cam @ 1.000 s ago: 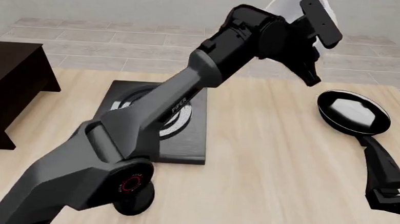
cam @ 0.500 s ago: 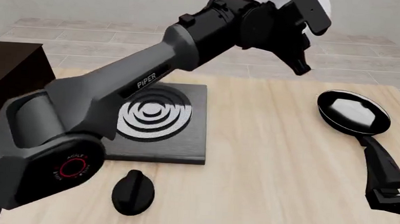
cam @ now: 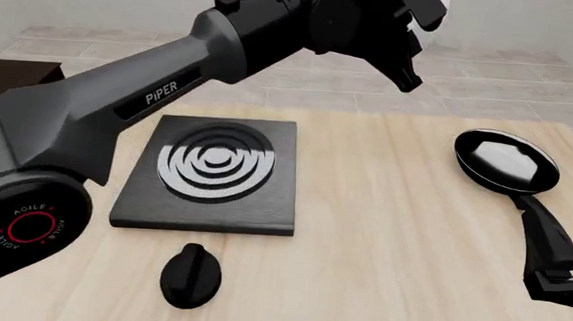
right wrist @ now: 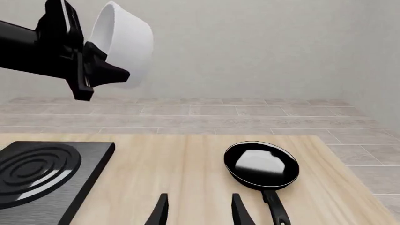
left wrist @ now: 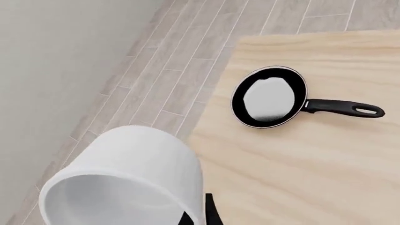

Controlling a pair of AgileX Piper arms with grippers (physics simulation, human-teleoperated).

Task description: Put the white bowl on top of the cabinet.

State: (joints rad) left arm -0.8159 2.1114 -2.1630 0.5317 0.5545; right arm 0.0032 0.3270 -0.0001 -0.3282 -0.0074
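Note:
The white bowl (right wrist: 125, 40) hangs tilted on its side high over the far part of the table, with my left gripper (right wrist: 93, 44) shut on its rim. In the front view only a sliver of the white bowl (cam: 438, 1) shows at the top edge, beside the left gripper (cam: 418, 36). The left wrist view shows the white bowl (left wrist: 125, 183) close up, mouth towards the camera. A corner of the dark cabinet (cam: 17, 73) peeks out behind the left arm at the far left. My right gripper (right wrist: 198, 213) stays open and empty, low over the table's right side.
A black frying pan (cam: 506, 159) lies at the right, its handle pointing towards the right arm (cam: 556, 263). A black stove plate (cam: 212, 171) with rings sits centre-left, a black knob (cam: 191, 273) in front of it. Tiled floor lies beyond the table's far edge.
The left arm has swung left and upward with the bowl, uncovering the stove plate and knob. The bowl has risen to the top edge of the front view. The right arm is still.

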